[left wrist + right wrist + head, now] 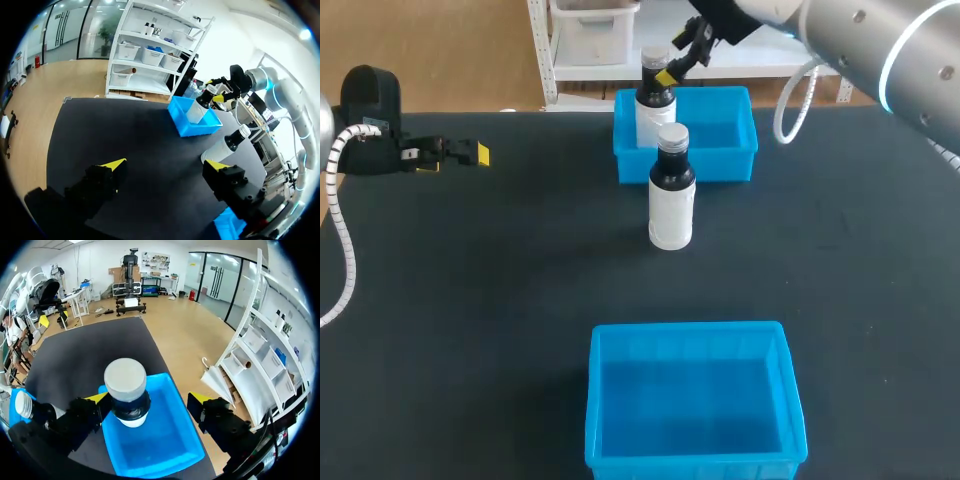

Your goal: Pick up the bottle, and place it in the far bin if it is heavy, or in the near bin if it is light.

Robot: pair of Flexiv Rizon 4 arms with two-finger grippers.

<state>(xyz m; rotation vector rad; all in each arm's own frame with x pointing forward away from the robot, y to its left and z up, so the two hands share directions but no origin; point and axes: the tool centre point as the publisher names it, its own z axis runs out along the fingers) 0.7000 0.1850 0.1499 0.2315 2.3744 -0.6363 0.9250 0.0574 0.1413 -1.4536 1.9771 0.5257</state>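
Note:
A black-and-white bottle (655, 108) with a grey cap stands upright at the left end of the far blue bin (725, 125). My right gripper (682, 56) hangs open at its cap. In the right wrist view the bottle (126, 390) sits between the spread fingers, close to one yellow tip, with the other tip well clear. A second, similar bottle (671, 195) stands upright on the black table in front of the far bin. The near blue bin (690, 400) holds nothing. My left gripper (450, 152) is open at the far left of the table, with nothing between its fingers (114, 164).
The black table top (470, 300) is bare between the standing bottle and the near bin, and across its left half. The far bin sits at the table's back edge. My right arm comes in over the back right corner.

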